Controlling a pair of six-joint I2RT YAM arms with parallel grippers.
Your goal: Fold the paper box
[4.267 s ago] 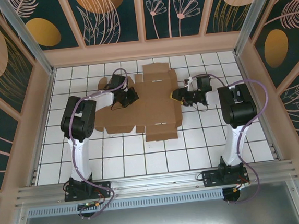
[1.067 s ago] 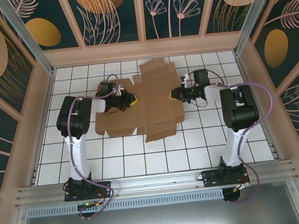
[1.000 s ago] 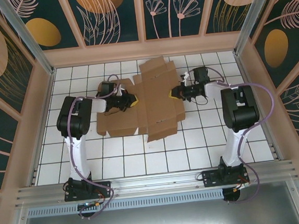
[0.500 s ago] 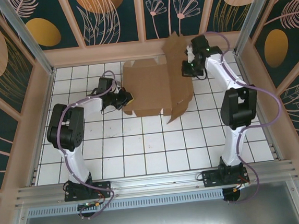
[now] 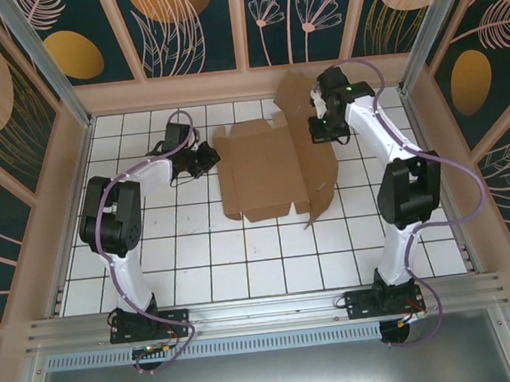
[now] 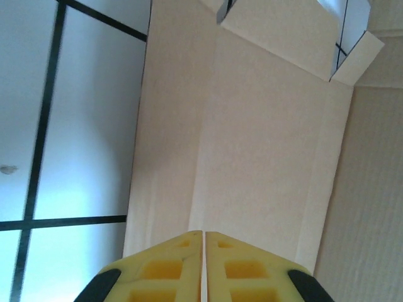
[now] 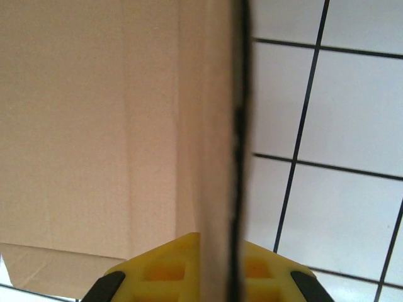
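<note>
While its larger left portion lay flat on the white tiled table (image 5: 270,261), the paper box (image 5: 266,168) sat at the centre of the top view. Its right-hand panels stood tilted up, their top corner reaching the back wall in the upper middle of the frame.

Right gripper (image 5: 319,130): clamped on the raised panel. In the right wrist view the cardboard edge ran straight down between the yellow fingers (image 7: 164,264), with the panel's brown face (image 7: 94,126) to the left and tiles to the right. The right arm was stretched far up the frame, its forearm slanting toward the upper left and its wrist bent back down onto the cardboard.

Left gripper (image 5: 207,157): just beside the sheet's left edge, left of centre; whether it touched could not be told. In the left wrist view its fingertips (image 6: 203,236) met along a hairline seam with nothing between them, and cardboard (image 6: 264,157) lay ahead. The left arm was folded, elbow at the left of the frame and forearm reaching up and right.

Change: four seconds earlier the whole sheet had lain flat with a gripper low on each side. Half a second earlier the flat portion had sat slightly higher in the frame.
</note>
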